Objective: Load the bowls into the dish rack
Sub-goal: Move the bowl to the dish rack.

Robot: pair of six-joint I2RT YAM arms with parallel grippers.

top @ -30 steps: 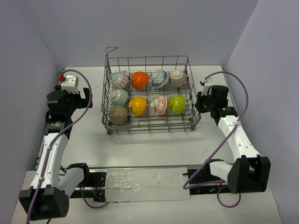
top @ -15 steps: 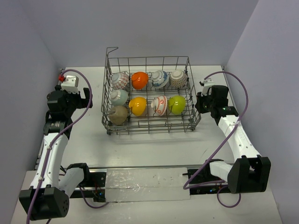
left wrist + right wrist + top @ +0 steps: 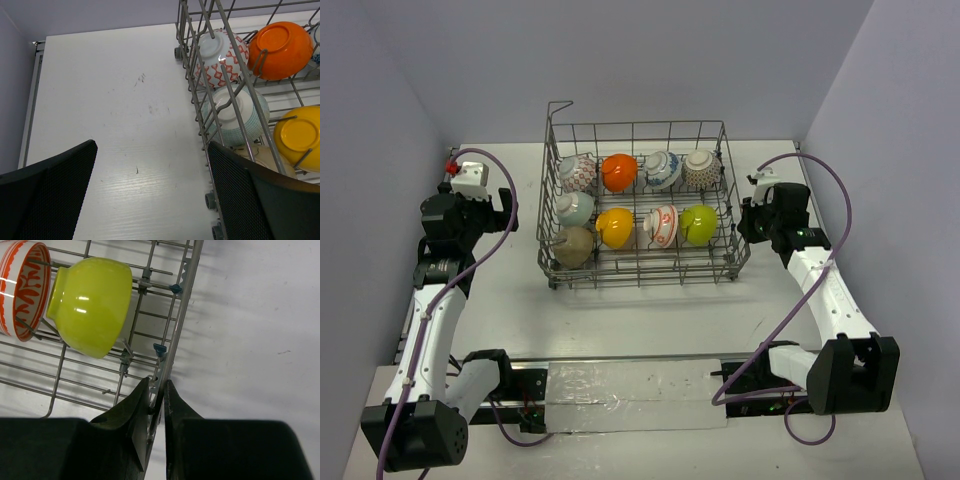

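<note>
Nothing visibly changes over the last second. From above, no bowl (image 3: 618, 171) shifts in the rack (image 3: 640, 268), and neither the left gripper (image 3: 151, 147) nor the right gripper (image 3: 156, 385) moves or alters its opening — the views match throughout.

Glazed bowl, wire rack
Lime green bowl (image 3: 90, 305) – smooth, glossy; dish rack (image 3: 178, 315) – bare grey metal wire; table (image 3: 125, 125) matt white, scuffed.
</note>
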